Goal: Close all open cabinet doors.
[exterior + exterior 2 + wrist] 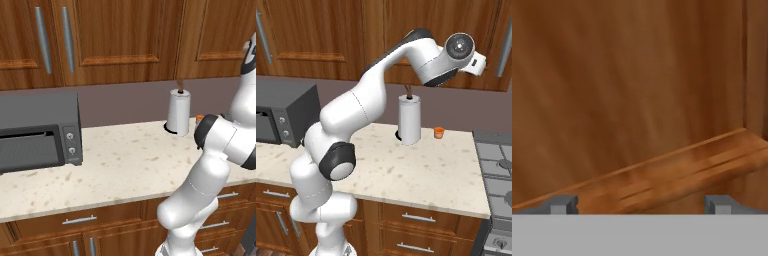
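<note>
The gripper [639, 205] is right up close to a cabinet door [627, 85], pointing straight at the wood. Its two tips are wide apart, holding nothing. The door stands tall.

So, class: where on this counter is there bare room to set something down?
Widest free patch: the counter between the toaster oven and the paper towel roll. Narrower strip: right of the small orange cup, before the stove. Crowded: around roll and cup.
</note>
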### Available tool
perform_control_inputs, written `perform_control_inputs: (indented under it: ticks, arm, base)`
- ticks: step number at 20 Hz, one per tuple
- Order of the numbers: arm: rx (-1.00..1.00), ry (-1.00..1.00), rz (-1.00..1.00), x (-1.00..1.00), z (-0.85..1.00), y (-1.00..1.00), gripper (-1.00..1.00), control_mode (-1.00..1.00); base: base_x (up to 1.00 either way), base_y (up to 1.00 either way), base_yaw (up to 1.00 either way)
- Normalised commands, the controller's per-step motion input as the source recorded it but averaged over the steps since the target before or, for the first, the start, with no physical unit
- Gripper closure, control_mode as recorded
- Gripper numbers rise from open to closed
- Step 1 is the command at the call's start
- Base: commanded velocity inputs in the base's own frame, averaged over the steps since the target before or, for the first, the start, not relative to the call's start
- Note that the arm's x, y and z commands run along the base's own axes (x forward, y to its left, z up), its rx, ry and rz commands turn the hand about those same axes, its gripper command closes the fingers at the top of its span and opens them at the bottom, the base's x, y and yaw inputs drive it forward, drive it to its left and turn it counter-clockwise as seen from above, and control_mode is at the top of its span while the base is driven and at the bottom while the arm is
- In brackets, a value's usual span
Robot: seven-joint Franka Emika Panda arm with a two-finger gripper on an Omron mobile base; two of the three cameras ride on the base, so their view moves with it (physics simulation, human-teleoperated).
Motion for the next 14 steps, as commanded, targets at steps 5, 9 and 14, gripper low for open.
perform_control_inputs:
  ticks: [5,9,14]
  arm:
    - [0.00,-0.02,0.05,0.44,-0.24,0.44,-1.00,-1.00]
    - [0.00,-0.03,0.05,0.54,-0.15,0.42,-1.00,-1.00]
    - [0.00,-0.05,0.04,0.57,-0.17,0.41,-1.00,-1.00]
  base:
    - [0.00,0.00,0.00]
    - [0.00,0.00,0.00]
    - [0.00,0.00,0.00]
